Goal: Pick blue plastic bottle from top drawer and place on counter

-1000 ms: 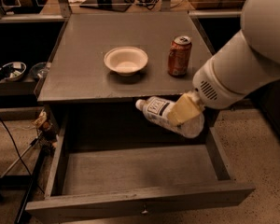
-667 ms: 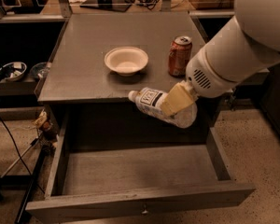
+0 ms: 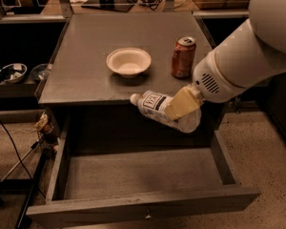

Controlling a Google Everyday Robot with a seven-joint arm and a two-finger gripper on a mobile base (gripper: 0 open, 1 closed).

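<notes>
The blue plastic bottle [image 3: 155,106] is clear with a white cap and a white label. It lies tilted in the air, cap to the left, at the counter's front edge, above the open top drawer [image 3: 138,173]. My gripper [image 3: 182,108] is shut on the bottle's body, with a tan finger [image 3: 183,104] across it. The white arm reaches in from the right. The grey counter [image 3: 86,61] lies just behind the bottle. The drawer's grey floor is bare, and its front panel carries a small metal knob [image 3: 147,217].
A white bowl [image 3: 128,61] sits mid-counter. A red-orange soda can [image 3: 183,57] stands to its right, close behind my arm. Shelves with metal bowls [image 3: 12,72] are at the left. A cable and stand legs [image 3: 24,166] run beside the drawer's left side.
My gripper has lifted the bottle up and to the left, from over the drawer's back right to the level of the counter's front edge.
</notes>
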